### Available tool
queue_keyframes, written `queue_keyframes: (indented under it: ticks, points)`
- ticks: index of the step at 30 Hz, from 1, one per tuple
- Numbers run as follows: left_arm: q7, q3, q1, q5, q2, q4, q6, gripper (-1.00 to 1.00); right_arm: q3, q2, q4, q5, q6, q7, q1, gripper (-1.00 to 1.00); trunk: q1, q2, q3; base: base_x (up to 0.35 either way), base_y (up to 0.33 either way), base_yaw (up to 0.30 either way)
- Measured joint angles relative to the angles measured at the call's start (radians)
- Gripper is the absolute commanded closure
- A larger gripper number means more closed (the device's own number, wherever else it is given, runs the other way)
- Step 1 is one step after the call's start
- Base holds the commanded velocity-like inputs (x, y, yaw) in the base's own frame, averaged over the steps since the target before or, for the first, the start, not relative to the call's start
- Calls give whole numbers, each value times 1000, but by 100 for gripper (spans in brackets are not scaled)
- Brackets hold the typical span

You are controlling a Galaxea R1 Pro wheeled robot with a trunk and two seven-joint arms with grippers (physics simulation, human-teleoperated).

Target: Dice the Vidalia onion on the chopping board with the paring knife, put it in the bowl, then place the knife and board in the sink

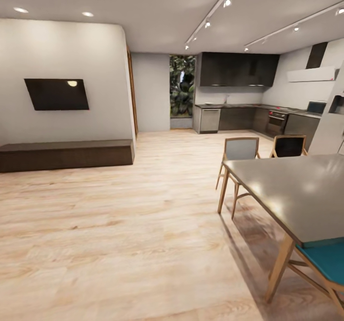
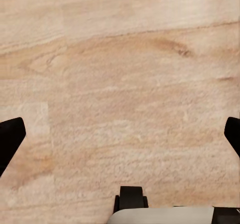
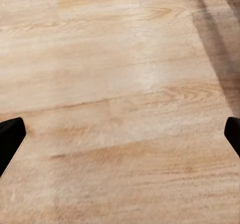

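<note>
the left gripper [image 2: 120, 134] hangs over bare wood floor [image 2: 125, 74], its two dark fingertips [image 2: 10, 139] at the far edges of its wrist view, spread wide with nothing between them. the right gripper [image 3: 120, 134] is the same: fingertips [image 3: 10, 141] well apart, released, empty, over floorboards crossed by a soft shadow [image 3: 215, 49].

from the head view, the robot stands in an open living area. a grey dining table [image 1: 296, 192] with wooden legs sits near on the right, a teal chair [image 1: 325, 263] tucked at its near end and two more chairs [image 1: 239, 151] at its far end. far across the room on the right is the kitchen, with its countertop [image 1: 229, 105] a thin dark-looking strip over dark cabinets [image 1: 236, 118], a steel appliance [image 1: 209, 119] at the left end and an oven [image 1: 277, 120] further right.

the onion, knife, board, bowl and sink are too small to pick out at this range.

the likely hazard is the drive: cutting too close to the right could clip the table corner or the far chairs, so the open floor to the left looks safer.
</note>
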Motion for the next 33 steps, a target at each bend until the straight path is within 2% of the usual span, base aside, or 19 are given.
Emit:
queue_keyframes:
  ticks: [14,33]
  points:
    - [0,0,0,0,1,0,0,-100,1,0,0,0,0,0,0,-100,0,0,0,321,94,0]
    - [0,0,0,0,1,0,0,-100,1,1,0,0,0,0,0,-100,0,0,0,336,5,0]
